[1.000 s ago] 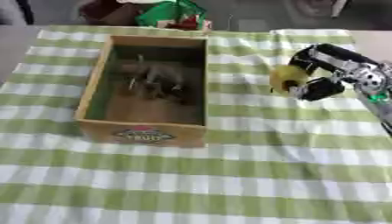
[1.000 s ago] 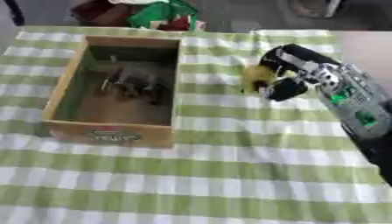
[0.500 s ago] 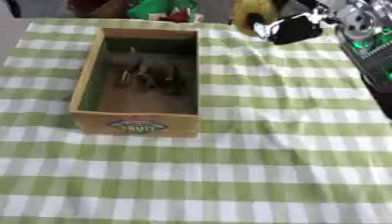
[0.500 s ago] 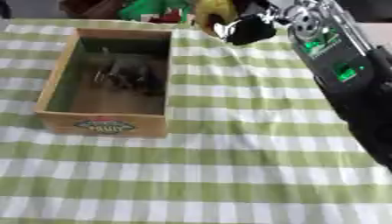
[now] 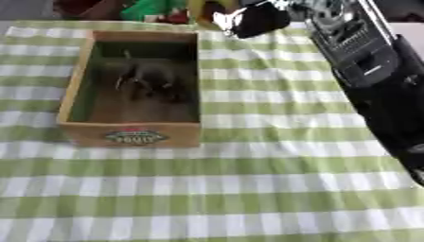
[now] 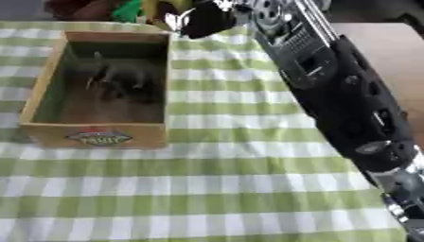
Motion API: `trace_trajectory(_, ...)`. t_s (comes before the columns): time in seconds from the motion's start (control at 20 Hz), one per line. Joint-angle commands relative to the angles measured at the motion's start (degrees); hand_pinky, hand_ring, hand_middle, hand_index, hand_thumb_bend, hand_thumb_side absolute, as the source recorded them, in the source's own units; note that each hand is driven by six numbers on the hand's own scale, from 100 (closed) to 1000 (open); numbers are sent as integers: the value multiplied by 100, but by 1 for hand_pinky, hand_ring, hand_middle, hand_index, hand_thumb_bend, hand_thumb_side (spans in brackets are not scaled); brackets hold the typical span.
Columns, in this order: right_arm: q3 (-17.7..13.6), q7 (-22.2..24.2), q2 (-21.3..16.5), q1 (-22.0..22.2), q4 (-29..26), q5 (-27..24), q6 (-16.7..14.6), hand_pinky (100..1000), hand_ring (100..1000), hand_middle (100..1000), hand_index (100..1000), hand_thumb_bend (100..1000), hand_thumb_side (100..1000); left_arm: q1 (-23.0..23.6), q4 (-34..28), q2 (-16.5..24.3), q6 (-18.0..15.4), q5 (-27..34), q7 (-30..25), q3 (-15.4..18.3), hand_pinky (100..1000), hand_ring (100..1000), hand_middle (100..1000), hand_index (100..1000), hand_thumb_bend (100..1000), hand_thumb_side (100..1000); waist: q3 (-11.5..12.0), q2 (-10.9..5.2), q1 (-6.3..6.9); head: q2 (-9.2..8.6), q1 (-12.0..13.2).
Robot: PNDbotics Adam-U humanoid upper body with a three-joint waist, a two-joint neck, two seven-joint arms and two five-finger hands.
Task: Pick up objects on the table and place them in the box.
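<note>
Left eye view: I've got my right hand (image 5: pixel 252 19) up at the far edge of the surface (image 5: pixel 248 189), just past the wooden box's far right corner, and its fingers are curled around a yellow object (image 5: pixel 201 10) that pokes out on the hand's left side; I can't make out what the thing is beyond its colour. The wooden box (image 5: pixel 132 134) sits on the green-and-white checked cloth, label facing me, and a dark grey toy animal (image 5: pixel 147 79) lies inside, in the far half of the box. The black and silver forearm (image 5: pixel 373 80) runs down the right side of the view. Right eye view: same moment, the right hand (image 6: pixel 207 18) shows at the top, above the box's far right corner, with the yellow object (image 6: pixel 162 8) held clear of the box and off the cloth. The forearm fills much of the right side here. Behind the box, at the far edge, there is something green (image 6: pixel 128 10) and something dark red, too blurred to name. My left hand shows in neither view.
</note>
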Motion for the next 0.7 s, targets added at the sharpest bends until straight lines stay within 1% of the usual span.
trace_trajectory(0.05, -10, 37, 60, -190, 47, 65, -23, 647, 540, 325, 507, 100, 246, -31, -98, 63, 17, 10, 3, 14, 473, 568, 624, 745, 100, 851, 14, -143, 15, -54, 12)
trace_trajectory(0.25, 62, 82, 291, -317, 162, 89, -48, 647, 539, 324, 506, 100, 251, -37, -102, 54, 28, 18, -6, 1, 473, 568, 624, 744, 100, 852, 23, -162, 3, -71, 45)
trace_trajectory(0.4, 82, 92, 350, -350, 213, 116, -71, 647, 538, 323, 506, 100, 254, -38, -103, 52, 33, 21, -8, 0, 473, 568, 624, 744, 100, 852, 24, -167, 1, -83, 56)
trace_trajectory(0.55, 179, 170, 564, -431, 373, 159, -66, 645, 539, 323, 505, 100, 259, -41, -102, 45, 41, 31, -12, -9, 473, 569, 624, 744, 100, 851, 44, -199, 0, -185, 67)
trace_trajectory(0.7, 211, 190, 651, -474, 489, 218, -103, 645, 539, 323, 505, 100, 259, -40, -103, 45, 44, 34, -12, -9, 473, 569, 624, 744, 100, 851, 44, -208, 0, -208, 72)
